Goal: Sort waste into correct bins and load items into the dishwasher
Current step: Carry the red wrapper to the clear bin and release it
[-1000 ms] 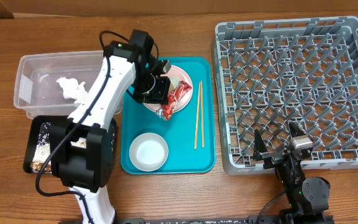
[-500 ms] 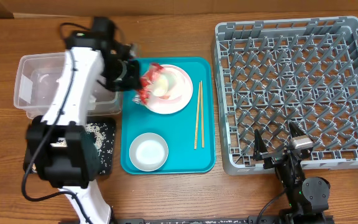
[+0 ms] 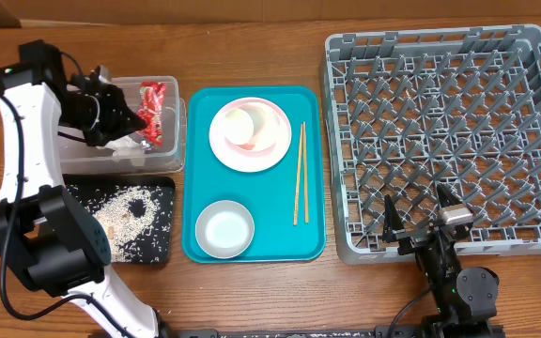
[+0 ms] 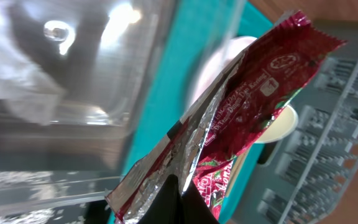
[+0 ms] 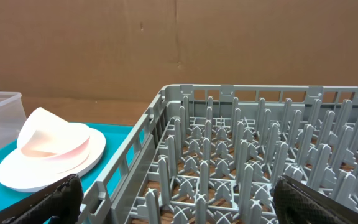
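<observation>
While left claw (image 3: 137, 120) is pinching red wrapper (image 3: 153, 99) above tub (image 3: 180, 150), near its right rim: judging it best to be moving further over tub middle and lowering before releasing, since light foil may flutter out. Right claw (image 3: 419, 223) is resting wide, empty, far right of tub. Tub is holding something white, blurred. Black tray (image 3: 165, 255) beside tub is holding grains (image 3: 125, 211).

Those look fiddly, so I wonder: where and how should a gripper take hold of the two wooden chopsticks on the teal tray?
Probably near mid-length, straight down from above, closing across both sticks: the chopsticks lie flat, side by side on the teal tray.
</observation>
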{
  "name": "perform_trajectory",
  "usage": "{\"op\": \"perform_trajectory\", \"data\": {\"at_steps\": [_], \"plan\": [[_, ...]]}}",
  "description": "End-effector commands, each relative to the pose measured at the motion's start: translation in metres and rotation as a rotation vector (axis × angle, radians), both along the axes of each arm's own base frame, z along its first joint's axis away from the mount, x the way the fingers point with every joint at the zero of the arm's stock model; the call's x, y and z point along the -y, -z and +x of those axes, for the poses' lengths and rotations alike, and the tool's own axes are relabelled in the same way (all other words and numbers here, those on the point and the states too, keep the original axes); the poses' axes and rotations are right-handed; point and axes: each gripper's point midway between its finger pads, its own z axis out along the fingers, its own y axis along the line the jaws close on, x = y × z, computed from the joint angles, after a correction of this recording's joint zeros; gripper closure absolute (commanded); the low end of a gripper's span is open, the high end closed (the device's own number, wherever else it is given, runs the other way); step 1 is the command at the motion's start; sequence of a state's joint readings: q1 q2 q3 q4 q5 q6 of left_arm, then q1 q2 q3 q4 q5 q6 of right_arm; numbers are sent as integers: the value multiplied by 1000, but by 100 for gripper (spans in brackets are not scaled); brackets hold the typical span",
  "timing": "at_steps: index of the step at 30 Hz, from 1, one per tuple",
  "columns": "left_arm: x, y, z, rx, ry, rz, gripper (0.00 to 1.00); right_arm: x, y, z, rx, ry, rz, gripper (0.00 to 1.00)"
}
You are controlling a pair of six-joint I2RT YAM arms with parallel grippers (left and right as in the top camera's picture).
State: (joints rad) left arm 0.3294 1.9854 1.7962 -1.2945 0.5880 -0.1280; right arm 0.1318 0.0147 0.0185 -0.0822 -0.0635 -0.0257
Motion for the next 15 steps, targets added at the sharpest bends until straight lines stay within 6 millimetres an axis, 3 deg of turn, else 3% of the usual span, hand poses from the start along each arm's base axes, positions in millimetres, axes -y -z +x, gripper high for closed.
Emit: {"op": "perform_trajectory", "data": {"at_steps": [1,4,12,15], "plan": [[-20,-5,-2,-4,-30,127,96,-1,2,0,5,-5,3,0],[-26,1,-4,-34,-46,186,95,-1,2,0,5,-5,3,0],[-28,2,4,-9,-40,232,81,-1,2,0,5,-5,3,0],[-28,2,4,-9,-40,232,51,-1,2,0,5,-5,3,0]]}}
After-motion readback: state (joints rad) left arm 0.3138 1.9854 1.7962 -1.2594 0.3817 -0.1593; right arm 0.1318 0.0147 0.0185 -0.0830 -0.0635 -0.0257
